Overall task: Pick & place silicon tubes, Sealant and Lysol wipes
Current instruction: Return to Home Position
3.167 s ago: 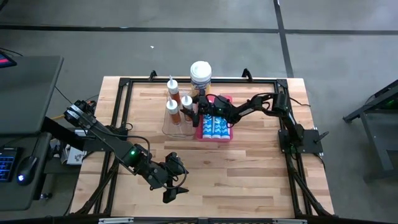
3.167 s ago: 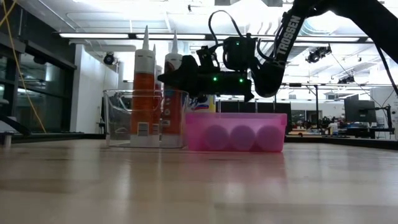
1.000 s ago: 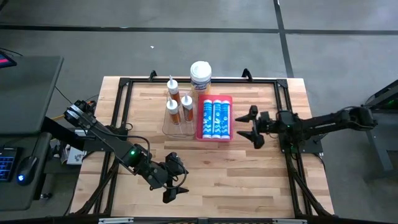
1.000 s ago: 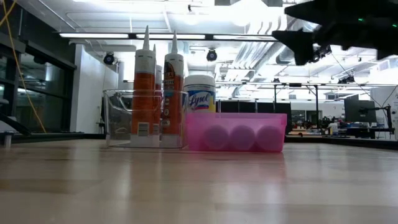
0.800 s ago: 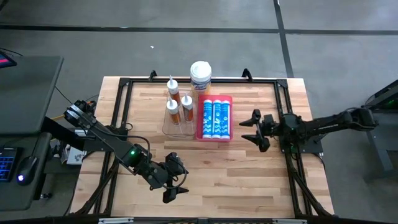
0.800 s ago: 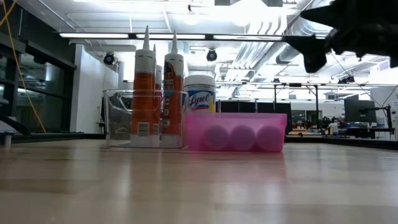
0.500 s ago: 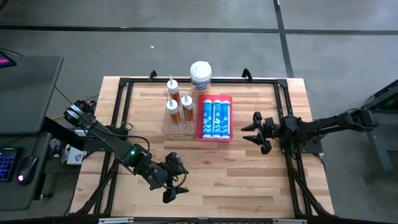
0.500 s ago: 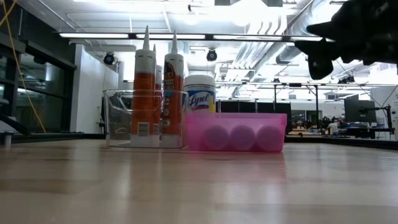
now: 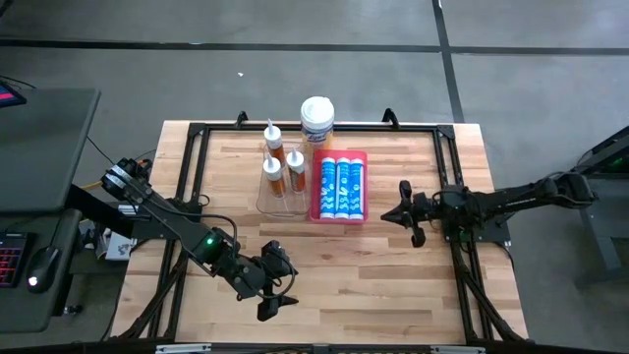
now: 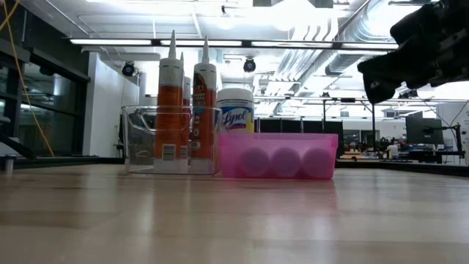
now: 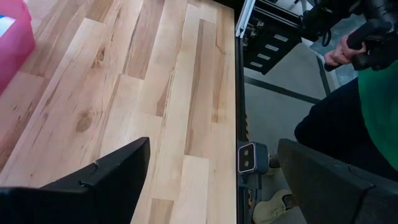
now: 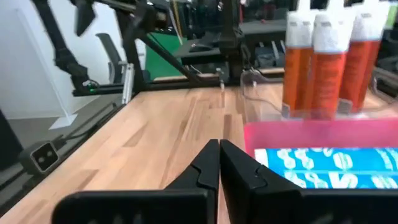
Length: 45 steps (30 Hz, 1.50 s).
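Three orange cartridges (image 9: pixel 280 167) with white nozzles stand upright in a clear container (image 9: pixel 263 202). Right of it, blue-and-white tubes (image 9: pixel 339 187) lie side by side in a pink tray (image 9: pixel 365 187). The Lysol wipes (image 9: pixel 316 118), a white-lidded canister, stand on their base at the table's far edge. My right gripper (image 9: pixel 386 214) hovers shut and empty, right of the pink tray (image 12: pixel 311 134). My left gripper (image 9: pixel 278 300) waits open near the front edge, its fingers wide apart (image 11: pixel 211 180) over bare wood.
Black frame rails (image 9: pixel 314 128) run along the table's edges. Bare wood lies between the tray and the front edge. In the left wrist view a person in a green sleeve (image 11: pixel 379 106) stands beyond the table's edge, with a hand (image 11: pixel 339 56) on a dark device.
My right gripper has shut its fingers on nothing and has moved well over toward the table's right edge, away from the pink tray. The tubes, cartridges and canister have stayed in place.
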Motion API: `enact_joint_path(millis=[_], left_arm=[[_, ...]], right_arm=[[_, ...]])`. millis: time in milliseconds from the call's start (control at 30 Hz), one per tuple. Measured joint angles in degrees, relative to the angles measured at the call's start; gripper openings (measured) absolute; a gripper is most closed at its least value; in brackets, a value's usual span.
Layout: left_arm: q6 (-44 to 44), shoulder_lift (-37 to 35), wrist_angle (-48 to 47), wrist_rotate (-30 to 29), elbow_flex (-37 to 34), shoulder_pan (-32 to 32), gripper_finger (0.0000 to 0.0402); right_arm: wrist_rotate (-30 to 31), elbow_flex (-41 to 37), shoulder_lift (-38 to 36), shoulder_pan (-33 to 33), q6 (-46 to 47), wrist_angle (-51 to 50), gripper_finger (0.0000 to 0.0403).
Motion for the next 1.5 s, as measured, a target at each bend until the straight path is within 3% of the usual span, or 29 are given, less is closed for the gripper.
enact_joint_path(millis=[367, 800, 1500], left_arm=[[0.0, 0.0, 0.0, 0.0, 0.0, 0.0, 0.0346], [0.0, 0.0, 0.0, 0.0, 0.0, 0.0, 0.0346], [0.0, 0.0, -0.1, 0.0, 0.0, 0.0, 0.0346]], right_arm=[[-4.2, 0.0, -11.3, -4.8, -1.8, -9.0, 0.0002], [-6.0, 0.0, -36.7, -5.2, -1.1, -30.8, 0.0001], [-2.5, 0.0, -36.4, -5.2, 0.9, -31.4, 0.0007]])
